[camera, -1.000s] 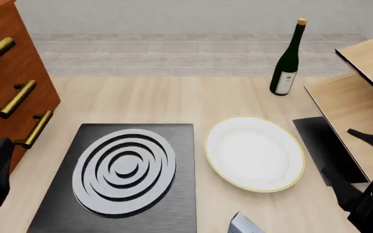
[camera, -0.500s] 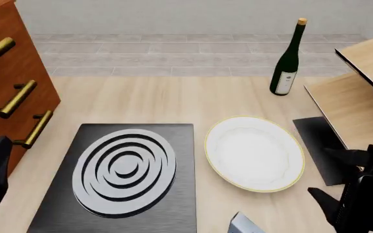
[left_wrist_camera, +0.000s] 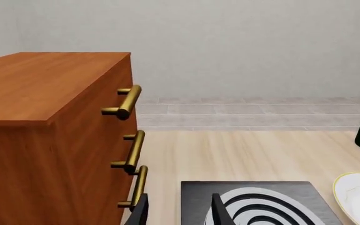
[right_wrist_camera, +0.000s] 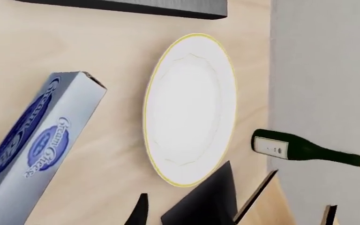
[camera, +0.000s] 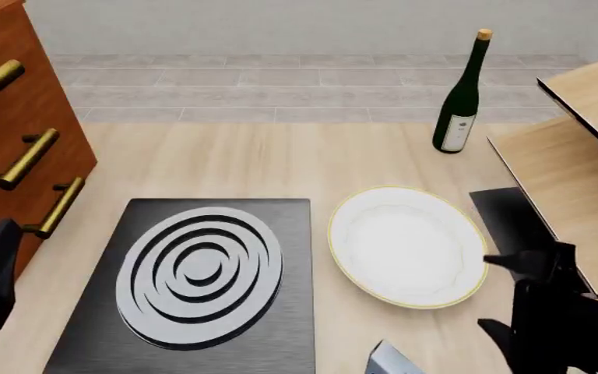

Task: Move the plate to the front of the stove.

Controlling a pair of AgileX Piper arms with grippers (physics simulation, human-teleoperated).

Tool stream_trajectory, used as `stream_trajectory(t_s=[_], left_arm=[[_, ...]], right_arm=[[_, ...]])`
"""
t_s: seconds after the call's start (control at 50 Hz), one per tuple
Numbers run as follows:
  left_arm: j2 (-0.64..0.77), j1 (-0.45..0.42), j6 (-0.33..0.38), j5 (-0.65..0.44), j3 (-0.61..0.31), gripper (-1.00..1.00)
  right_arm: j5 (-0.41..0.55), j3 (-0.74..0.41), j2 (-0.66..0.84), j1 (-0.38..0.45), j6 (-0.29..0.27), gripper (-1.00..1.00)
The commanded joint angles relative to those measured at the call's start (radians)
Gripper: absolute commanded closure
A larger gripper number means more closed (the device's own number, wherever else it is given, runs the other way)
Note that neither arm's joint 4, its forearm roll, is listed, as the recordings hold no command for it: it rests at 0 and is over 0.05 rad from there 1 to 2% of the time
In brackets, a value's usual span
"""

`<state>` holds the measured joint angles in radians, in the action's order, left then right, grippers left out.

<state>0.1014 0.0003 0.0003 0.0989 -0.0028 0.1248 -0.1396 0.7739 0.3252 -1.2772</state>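
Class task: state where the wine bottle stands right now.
In the front view the wine bottle stands upright at the far right of the table, beyond the plate and beside the wooden shelf unit.

Green wine bottle [camera: 459, 97] upright far side, wood drawer cabinet [camera: 8, 132] w/ brass handles, cream-cheese box [right_wrist_camera: 26, 145].

One plate [camera: 407, 245], one stove [camera: 197, 284] and one green wine bottle [camera: 460, 100] are on the table [camera: 258, 160]. One cream cheese box [right_wrist_camera: 33, 147] lies there too, and one small plain black slab [camera: 514, 230]. One wooden cabinet [camera: 8, 140] carries three brass handles [camera: 21, 160]. Two robot arms [camera: 564, 323] show.
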Motion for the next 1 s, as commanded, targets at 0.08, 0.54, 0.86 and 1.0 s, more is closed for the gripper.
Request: stream_trajectory(t_s=[0.08,0.54,0.86,1.0], left_arm=[[0.004,0.0,-0.001,0.005,0.003,-1.0],[0.007,0.001,0.0,0.002,-0.004,-1.0],[0.007,0.001,0.001,0.002,-0.004,-1.0],[0.007,0.001,0.001,0.002,-0.004,-1.0]], right_arm=[[-0.042,0.008,0.093,-0.01,-0.02,-1.0],[-0.237,0.006,0.316,-0.036,-0.059,-1.0],[-0.331,-0.01,0.445,-0.036,-0.072,-1.0],[-0.355,-0.018,0.479,-0.042,-0.07,-1.0]])
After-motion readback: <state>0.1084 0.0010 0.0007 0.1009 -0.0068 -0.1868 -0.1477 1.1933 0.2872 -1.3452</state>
